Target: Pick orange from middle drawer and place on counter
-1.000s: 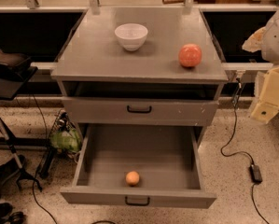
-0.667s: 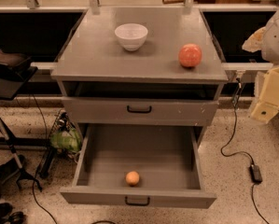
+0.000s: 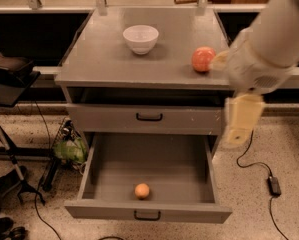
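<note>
The orange point(image 3: 142, 190) lies in the open middle drawer point(image 3: 104, 211), near the front and about mid-width. The drawer is pulled out fully, and its black handle point(image 3: 147, 215) shows on the front. The counter point(image 3: 104, 59) is the grey cabinet top above. My gripper point(image 3: 241, 121) hangs from the pale arm point(image 3: 269, 44) at the cabinet's right edge, level with the upper drawer front point(image 3: 109, 118). It is above and well to the right of the orange and holds nothing that I can see.
A white bowl point(image 3: 140, 38) and a larger red-orange ball point(image 3: 203, 59) sit on the counter. A green bag point(image 3: 69, 148) and a black stand point(image 3: 9, 74) are on the left. A cable with a power adapter point(image 3: 273, 185) lies on the floor at the right.
The arm and gripper have swung left from the right edge of view, and now cover the cabinet's right corner. The orange, bowl and ball have not moved.
</note>
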Tool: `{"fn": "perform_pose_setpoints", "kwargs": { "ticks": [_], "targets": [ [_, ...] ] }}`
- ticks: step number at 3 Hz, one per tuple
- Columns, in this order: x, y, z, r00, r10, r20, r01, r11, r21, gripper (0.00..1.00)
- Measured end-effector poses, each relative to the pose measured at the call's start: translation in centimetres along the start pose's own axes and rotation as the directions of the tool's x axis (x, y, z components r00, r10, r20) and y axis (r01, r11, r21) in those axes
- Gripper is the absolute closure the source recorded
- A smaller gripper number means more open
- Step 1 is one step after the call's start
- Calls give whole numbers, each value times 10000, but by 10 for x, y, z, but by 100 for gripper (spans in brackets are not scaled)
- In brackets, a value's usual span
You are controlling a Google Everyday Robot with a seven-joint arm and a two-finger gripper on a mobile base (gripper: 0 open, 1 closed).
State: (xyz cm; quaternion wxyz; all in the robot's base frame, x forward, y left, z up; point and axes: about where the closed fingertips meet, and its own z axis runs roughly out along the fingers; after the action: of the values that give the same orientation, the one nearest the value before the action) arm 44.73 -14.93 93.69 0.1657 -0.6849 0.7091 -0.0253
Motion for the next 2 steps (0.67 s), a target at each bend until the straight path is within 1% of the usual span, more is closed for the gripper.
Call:
{"fn": "perform_pose_setpoints", "kwargs": {
  "ticks": [1,2],
  "targets": [
    [-49,24,102,9503,-3071,513,3113,9394,-1435,0],
    [-82,55,197,8032,-5872,1004,5897,7600,-2731,0]
  ]
}}
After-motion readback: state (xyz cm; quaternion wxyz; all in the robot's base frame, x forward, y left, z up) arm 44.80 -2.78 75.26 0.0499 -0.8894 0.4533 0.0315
